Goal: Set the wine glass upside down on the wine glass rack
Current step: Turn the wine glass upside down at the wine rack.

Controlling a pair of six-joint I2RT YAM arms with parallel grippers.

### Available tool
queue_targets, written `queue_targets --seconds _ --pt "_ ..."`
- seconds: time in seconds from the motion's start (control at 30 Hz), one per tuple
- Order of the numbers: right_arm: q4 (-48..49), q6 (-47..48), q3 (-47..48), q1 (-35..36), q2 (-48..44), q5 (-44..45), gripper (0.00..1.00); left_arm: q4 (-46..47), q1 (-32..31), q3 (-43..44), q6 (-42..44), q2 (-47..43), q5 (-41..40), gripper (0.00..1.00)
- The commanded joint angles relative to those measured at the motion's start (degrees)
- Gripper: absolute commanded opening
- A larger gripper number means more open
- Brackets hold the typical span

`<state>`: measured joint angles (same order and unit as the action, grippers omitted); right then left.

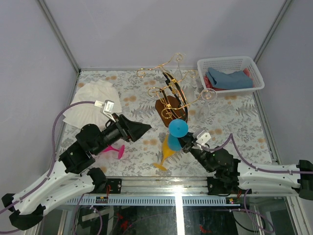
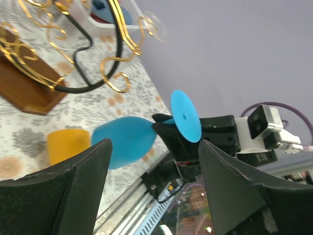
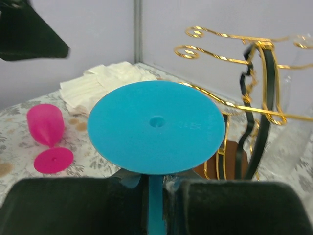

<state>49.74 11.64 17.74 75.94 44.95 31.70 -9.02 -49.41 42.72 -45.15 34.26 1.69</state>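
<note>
Right gripper [image 3: 154,192] is pinching the stem of the blue wine glass [image 3: 156,128], closed tight on it just under the foot. The glass is riding foot-up, bowl-down. It is hanging in the air just in front of the rack [image 1: 171,98], over the near edge of its wooden base and apart from the gold wire arms.

Left gripper [image 1: 142,129] is hovering off the rack's near-left side, spread wide and carrying nothing, pointing toward the glass.

Handling, as I am judging it:
- The glass is looking like opaque moulded plastic: light, stiff, unlikely to shatter.
- It is also looking smooth, so the thin stem could be twisting or slipping between the pads.
- The stem hold is suiting the job, since it is leaving the broad flat foot free to slide onto a pair of wire arms.
- That foot is asking for an open slot.

Also noting:
- Clear glasses [image 1: 209,95] are hanging on the rack's right side. They are probably fragile and worth steering around.
- A yellow glass [image 1: 166,152] is sitting nearer than the rack, just beside the blue bowl. It is lying on its side.
- A pink glass [image 1: 114,150] is lying on its side off the rack's near left.
</note>
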Motion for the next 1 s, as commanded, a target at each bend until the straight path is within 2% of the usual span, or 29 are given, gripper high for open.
queue_targets --seconds 0.0,0.2,0.4,0.5,0.7,0.97 --pt "-15.34 -8.19 2.12 -2.75 -5.23 5.42 0.00 -9.01 -0.11 3.69 8.21 0.00 -8.79 0.72" --pt "-24.98 -14.37 4.84 -13.72 -6.27 -3.81 0.00 -11.96 -0.12 4.84 11.26 0.97 -11.38 0.72" --pt "-32.22 -12.97 6.61 -15.37 -6.87 -3.69 0.00 -14.08 -0.14 4.36 12.57 2.11 -12.10 0.73" --pt "-33.12 -12.12 4.58 -15.38 -8.40 -5.00 0.00 -14.36 -0.08 4.06 13.24 2.04 -12.42 0.74" --pt "-22.15 -10.35 -2.35 -15.38 -8.46 -10.00 0.00 -14.54 -0.09 4.65 15.64 3.01 -12.34 0.76" --pt "10.06 -9.11 -11.03 -15.39 0.49 -15.86 0.00 -13.22 -0.12 3.28 17.14 2.26 -11.71 0.77"
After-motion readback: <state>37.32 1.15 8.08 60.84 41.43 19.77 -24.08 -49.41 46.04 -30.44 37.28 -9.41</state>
